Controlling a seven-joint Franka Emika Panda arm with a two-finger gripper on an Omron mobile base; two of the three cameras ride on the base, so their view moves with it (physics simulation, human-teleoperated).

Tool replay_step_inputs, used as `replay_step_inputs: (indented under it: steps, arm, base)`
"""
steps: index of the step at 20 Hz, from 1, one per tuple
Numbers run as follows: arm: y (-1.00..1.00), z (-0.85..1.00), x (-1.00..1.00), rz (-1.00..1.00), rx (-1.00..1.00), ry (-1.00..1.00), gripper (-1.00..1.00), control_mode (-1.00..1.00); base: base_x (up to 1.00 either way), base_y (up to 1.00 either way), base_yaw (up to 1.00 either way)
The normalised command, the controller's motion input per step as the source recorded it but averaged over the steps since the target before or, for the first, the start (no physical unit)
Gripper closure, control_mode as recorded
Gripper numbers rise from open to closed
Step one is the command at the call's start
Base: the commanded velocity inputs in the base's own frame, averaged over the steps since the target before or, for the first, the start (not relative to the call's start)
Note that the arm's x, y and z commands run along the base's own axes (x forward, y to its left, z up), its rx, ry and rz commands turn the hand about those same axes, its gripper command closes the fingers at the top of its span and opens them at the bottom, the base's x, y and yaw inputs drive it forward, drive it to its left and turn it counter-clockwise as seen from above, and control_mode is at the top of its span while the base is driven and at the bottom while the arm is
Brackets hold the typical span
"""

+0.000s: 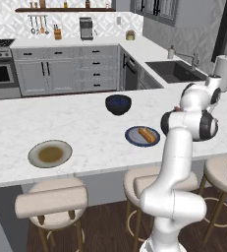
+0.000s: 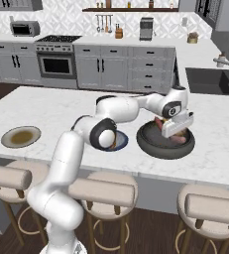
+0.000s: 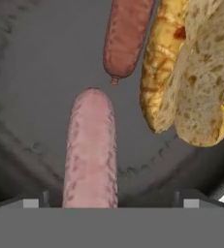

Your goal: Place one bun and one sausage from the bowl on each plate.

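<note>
The wide dark bowl stands on the island to the right of the small blue-grey plate, which carries a bun. My gripper reaches down into the bowl, open. In the hand view the gripper straddles a pale pink sausage that lies lengthwise between the spread fingertips on the bowl's floor, not clamped. A darker red-brown sausage lies beyond it, and crusty golden-brown bun rests to its right. The beige plate with a brown centre sits far to the left, with nothing on it.
A smaller, deeper dark blue bowl stands behind the blue-grey plate. Padded stools line the island's near edge. The sink and a paper towel roll are on the counter to the right.
</note>
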Motion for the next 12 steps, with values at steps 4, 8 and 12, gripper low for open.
replay_step_inputs:
  steps: [4, 8, 12]
  arm:
    - [0.00, -0.51, 0.02, 0.03, -0.06, 0.06, -1.00, -1.00]
    - [0.05, -0.56, -0.05, 0.02, -0.10, 0.05, -1.00, -1.00]
    - [0.23, -0.58, -0.22, 0.00, -0.12, 0.03, 1.00, -1.00]
  base:
    - [0.00, 0.00, 0.00]
    - [0.00, 0.00, 0.00]
    - [0.00, 0.00, 0.00]
